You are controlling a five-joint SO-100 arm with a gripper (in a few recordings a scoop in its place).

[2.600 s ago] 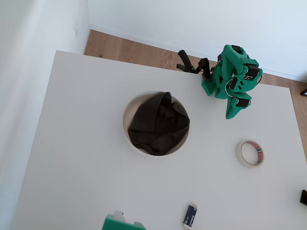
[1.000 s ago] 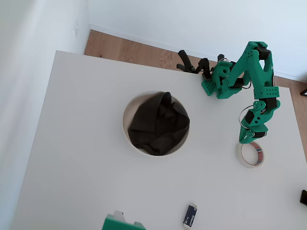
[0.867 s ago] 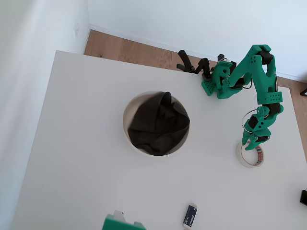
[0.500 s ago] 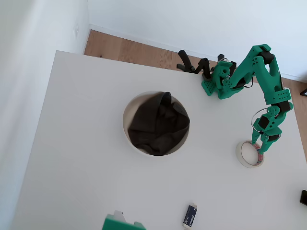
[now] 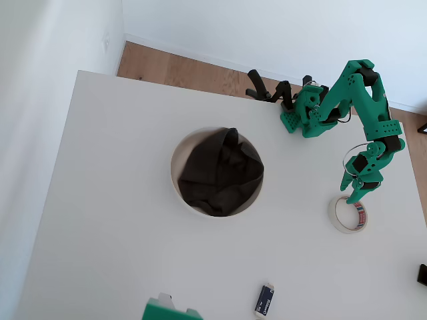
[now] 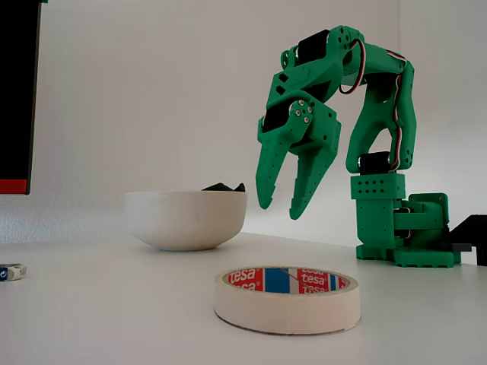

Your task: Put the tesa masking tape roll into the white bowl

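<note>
The tesa masking tape roll (image 5: 347, 214) lies flat on the white table at the right; its red-and-blue label shows in the fixed view (image 6: 288, 298). My green gripper (image 5: 351, 198) hangs open just above the roll's upper-left rim, fingers pointing down and holding nothing. In the fixed view the gripper (image 6: 278, 211) is clearly above the roll, not touching it. The white bowl (image 5: 175, 175) stands mid-table, left of the roll, with dark cloth (image 5: 220, 170) inside. The fixed view shows the bowl (image 6: 186, 220) further back on the left.
A small dark blue packet (image 5: 265, 300) lies near the table's front edge, also seen as the packet (image 6: 9, 272). A green block (image 5: 170, 311) sits at the bottom edge. The arm's base (image 5: 303, 117) is clamped at the table's back edge.
The arm unfolded from its base and reached out to the tape roll. In the last half second the open gripper shifted left, from the roll's right side to its upper-left rim.
</note>
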